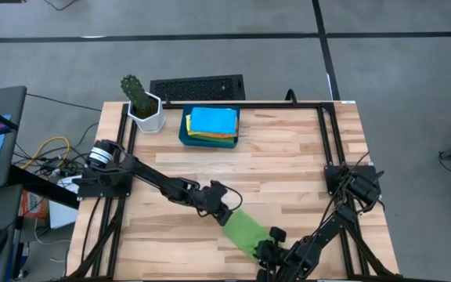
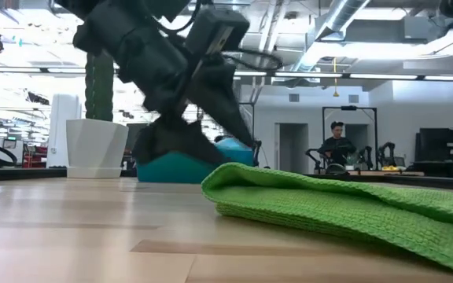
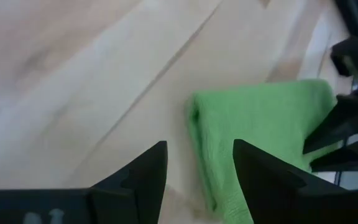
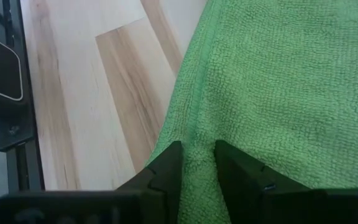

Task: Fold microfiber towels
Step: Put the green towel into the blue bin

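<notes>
**Green towel held at near table edge, left gripper released**

The folded green towel (image 1: 247, 230) lies on the wooden table (image 1: 288, 157) near its front edge, between the two arms. The right gripper (image 4: 197, 163) is clenched on the towel's edge, with cloth bunched between its fingers. The left gripper (image 3: 197, 163) is just beside the towel's opposite end, its fingers spread apart and grasping nothing. At the table's far side, a dark teal tray (image 1: 183, 135) contains stacked towels, with the sky-blue towel (image 1: 213, 120) on top and a yellow towel (image 1: 189, 122) beneath. A potted cactus (image 1: 141, 102) stands beside the tray
</notes>
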Controlling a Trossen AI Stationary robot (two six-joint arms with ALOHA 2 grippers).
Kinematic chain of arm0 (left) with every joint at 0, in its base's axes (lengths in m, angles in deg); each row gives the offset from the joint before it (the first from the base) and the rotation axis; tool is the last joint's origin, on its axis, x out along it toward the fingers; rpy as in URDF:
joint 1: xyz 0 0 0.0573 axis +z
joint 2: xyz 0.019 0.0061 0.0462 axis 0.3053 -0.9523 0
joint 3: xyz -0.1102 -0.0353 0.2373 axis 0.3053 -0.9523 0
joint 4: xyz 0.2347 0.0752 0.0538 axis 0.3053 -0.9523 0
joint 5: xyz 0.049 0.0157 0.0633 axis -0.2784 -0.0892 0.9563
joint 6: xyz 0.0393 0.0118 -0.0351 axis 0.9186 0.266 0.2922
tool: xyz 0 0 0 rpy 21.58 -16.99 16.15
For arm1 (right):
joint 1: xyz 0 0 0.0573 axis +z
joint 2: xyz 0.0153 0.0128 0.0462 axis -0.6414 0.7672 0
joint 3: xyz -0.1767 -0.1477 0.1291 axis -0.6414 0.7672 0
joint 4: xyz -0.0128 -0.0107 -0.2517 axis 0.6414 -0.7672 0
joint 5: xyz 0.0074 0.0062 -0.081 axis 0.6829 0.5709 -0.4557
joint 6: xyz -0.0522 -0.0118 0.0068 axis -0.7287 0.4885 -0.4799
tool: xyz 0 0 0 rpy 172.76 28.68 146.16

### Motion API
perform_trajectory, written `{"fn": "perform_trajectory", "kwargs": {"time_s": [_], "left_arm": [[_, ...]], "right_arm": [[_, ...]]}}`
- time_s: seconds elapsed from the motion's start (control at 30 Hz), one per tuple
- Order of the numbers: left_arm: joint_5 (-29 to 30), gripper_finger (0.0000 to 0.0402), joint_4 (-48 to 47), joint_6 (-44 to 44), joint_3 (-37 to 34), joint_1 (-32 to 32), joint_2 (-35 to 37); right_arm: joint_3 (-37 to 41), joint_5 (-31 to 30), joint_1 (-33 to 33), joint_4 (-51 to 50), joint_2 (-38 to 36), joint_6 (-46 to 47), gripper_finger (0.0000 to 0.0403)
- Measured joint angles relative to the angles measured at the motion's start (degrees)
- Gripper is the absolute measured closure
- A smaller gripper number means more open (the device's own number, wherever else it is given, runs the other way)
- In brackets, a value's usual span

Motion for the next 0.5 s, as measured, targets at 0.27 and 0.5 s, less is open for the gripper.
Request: {"fn": "perform_trajectory", "kwargs": {"time_s": [0.27, 0.5], "left_arm": [[-2.8, 0.0216, -8.7, 0.6, 3.3, 0.0, -0.4], [-0.4, 0.0216, -13.3, 4.7, 11.2, -0.8, -5.1]], "right_arm": [[0.0, 0.3, 0.0, 0.0, 0.0, 0.0, 0.028], [0.0, 0.4, -0.2, 0.2, 0.0, 0.4, 0.028]]}}
